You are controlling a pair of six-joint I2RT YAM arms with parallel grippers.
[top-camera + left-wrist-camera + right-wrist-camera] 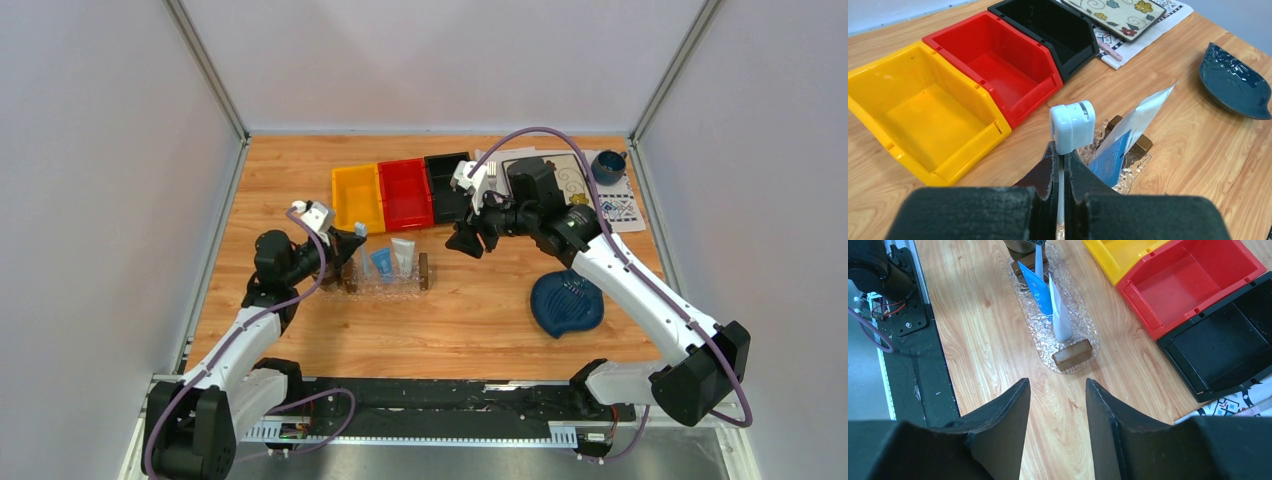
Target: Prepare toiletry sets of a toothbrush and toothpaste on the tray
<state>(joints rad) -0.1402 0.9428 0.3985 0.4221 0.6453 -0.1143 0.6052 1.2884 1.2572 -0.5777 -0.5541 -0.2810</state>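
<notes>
The clear textured tray (pixel 392 287) lies left of centre with a dark brown block (pixel 1072 354) at each short end. A bright blue toothpaste tube (pixel 381 262) and a white-grey tube (pixel 403 256) lie in it side by side. My left gripper (pixel 350 252) is shut on the pale blue toothbrush (pixel 1072 125) and holds it over the tray's left end, head above the fingertips. In the left wrist view the blue tube (pixel 1110 160) and white tube (pixel 1143 116) lie just right of the jaws. My right gripper (pixel 468 241) is open and empty, off the tray's right end (pixel 1083 325).
Yellow (pixel 357 197), red (pixel 404 192) and black (pixel 448 186) bins stand in a row behind the tray. A floral plate (pixel 570 178) on a patterned mat and a blue cup (pixel 607 166) are at the back right. A dark blue leaf dish (pixel 567 303) lies front right.
</notes>
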